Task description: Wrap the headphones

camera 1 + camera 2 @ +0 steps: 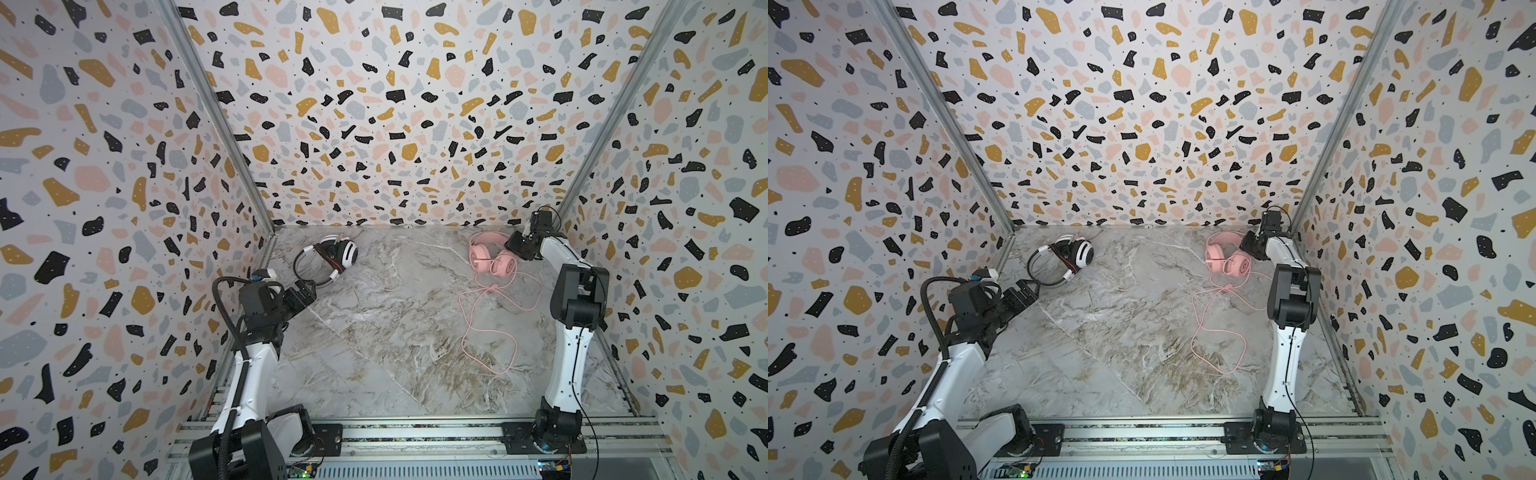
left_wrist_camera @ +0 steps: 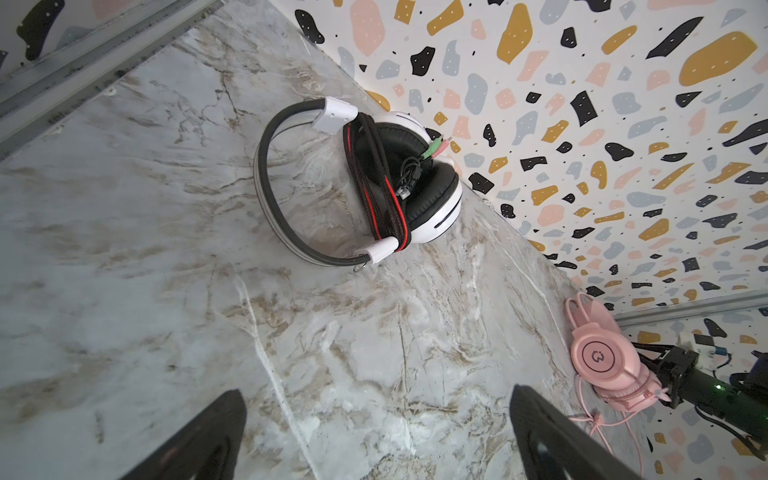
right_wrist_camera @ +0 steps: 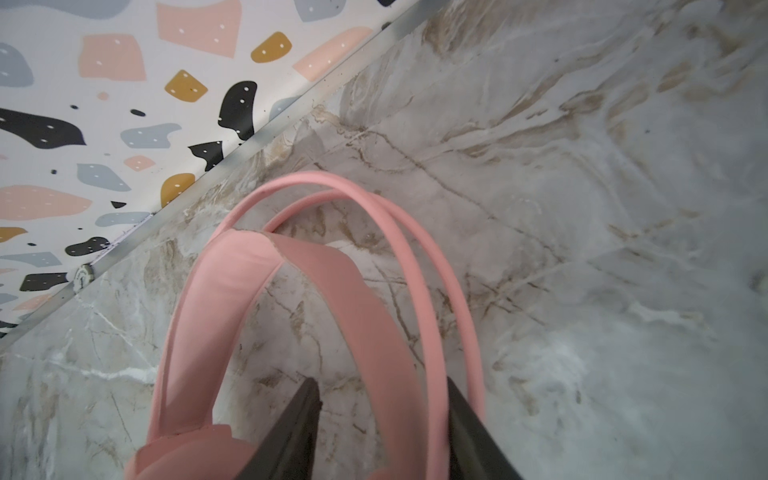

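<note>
- Marble-look table (image 1: 395, 332), grey-white with brown veins.
- Terrazzo-print walls (image 1: 374, 104) behind the table and at both its sides: black, ochre, pink and grey blots on white.
- Metal posts (image 1: 217, 112) rising from the table's far corners.
- Metal rail (image 1: 415, 440) along the table's near edge.

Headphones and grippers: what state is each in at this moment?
white headphones, lying on the table, black cord wound around the ear cups.
pink headphones, lying on the table, pink cord unwound, trailing loose.
left gripper, open, empty.
right gripper, jaws straddling the pink headband; grip unclear.
</note>
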`<state>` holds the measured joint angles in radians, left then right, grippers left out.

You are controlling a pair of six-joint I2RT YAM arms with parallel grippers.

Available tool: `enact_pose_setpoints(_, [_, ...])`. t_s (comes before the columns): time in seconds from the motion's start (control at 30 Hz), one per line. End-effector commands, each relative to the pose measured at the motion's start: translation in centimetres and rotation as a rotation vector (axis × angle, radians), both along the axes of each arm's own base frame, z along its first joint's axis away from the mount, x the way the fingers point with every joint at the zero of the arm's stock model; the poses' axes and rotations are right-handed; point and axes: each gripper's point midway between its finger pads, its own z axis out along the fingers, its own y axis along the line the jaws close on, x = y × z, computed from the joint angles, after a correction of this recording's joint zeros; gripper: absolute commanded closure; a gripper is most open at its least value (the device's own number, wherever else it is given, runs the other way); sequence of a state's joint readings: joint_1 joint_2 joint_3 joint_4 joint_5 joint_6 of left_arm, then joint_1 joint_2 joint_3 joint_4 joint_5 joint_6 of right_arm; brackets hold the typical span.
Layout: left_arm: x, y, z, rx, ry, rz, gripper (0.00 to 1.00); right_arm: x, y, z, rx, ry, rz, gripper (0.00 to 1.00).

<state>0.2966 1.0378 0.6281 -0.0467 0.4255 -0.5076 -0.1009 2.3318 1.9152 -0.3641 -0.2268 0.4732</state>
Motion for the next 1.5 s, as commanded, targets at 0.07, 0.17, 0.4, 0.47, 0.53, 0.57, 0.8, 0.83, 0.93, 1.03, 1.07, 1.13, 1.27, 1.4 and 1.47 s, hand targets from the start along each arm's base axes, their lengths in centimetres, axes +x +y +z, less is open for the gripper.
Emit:
enact_pose_setpoints(0.07, [0.2, -0.6, 1.8, 0.038, -0.02, -0.07, 0.0, -3.9, 2.3, -2.7, 0.009, 0.064, 0.066, 0.74])
enact_pose_setpoints(0.17, [-0.3, -0.7, 1.2, 0.082, 0.029, -0.108, 0.0, -4.8, 3.6, -0.7, -0.034, -0.012, 0.093, 0.85])
enact_pose_setpoints(0.4, [-1.3, -2.4, 0.6, 0.05, 0.029, -0.163, 0.02, -8.9, 7.8, 2.8, -0.009, -0.164, 0.158, 0.89])
enact_pose_setpoints(0.47, [-1.4, -3.3, 0.5, 0.028, 0.008, -0.172, 0.03, -10.4, 9.3, 4.0, 0.0, -0.222, 0.186, 0.9])
enact_pose_setpoints(0.53, [-1.5, -4.7, 0.3, 0.029, 0.01, -0.206, 0.04, -11.7, 10.8, 5.2, -0.002, -0.273, 0.223, 0.91])
enact_pose_setpoints(0.57, [-1.4, -5.4, 0.3, 0.044, 0.016, -0.226, 0.04, -12.3, 11.8, 5.7, 0.003, -0.293, 0.242, 0.92])
enact_pose_setpoints(0.8, [0.1, -11.4, 1.7, 0.079, -0.025, -0.394, 0.02, -17.3, 19.6, 7.3, 0.1, -0.356, 0.496, 0.92])
enact_pose_setpoints(0.83, [0.3, -12.3, 2.0, 0.096, -0.021, -0.422, 0.02, -17.8, 20.6, 7.4, 0.084, -0.365, 0.533, 0.92])
enact_pose_setpoints(0.93, [0.9, -14.9, 2.7, 0.155, -0.018, -0.514, 0.01, -19.3, 22.7, 7.1, 0.048, -0.359, 0.621, 0.9])
enact_pose_setpoints(1.03, [1.3, -16.5, 3.3, 0.223, -0.017, -0.556, 0.0, -20.3, 24.0, 6.8, 0.001, -0.385, 0.669, 0.88])
enact_pose_setpoints(1.07, [1.5, -17.0, 3.5, 0.239, -0.021, -0.566, 0.0, -20.7, 24.3, 6.6, -0.02, -0.388, 0.679, 0.88])
enact_pose_setpoints(1.13, [2.0, -17.7, 3.5, 0.268, -0.01, -0.571, 0.0, -21.3, 24.7, 6.5, -0.055, -0.402, 0.686, 0.88])
enact_pose_setpoints(1.27, [2.5, -19.5, 2.8, 0.345, 0.057, -0.598, 0.0, -22.6, 25.9, 7.2, -0.046, -0.465, 0.697, 0.88])
enact_pose_setpoints(1.4, [2.5, -22.2, 2.3, 0.453, 0.079, -0.681, 0.0, -24.2, 27.1, 7.3, -0.02, -0.515, 0.723, 0.88])
enact_pose_setpoints(1.47, [2.4, -23.6, 2.6, 0.513, 0.084, -0.739, 0.0, -24.7, 27.7, 7.0, -0.021, -0.52, 0.743, 0.88])
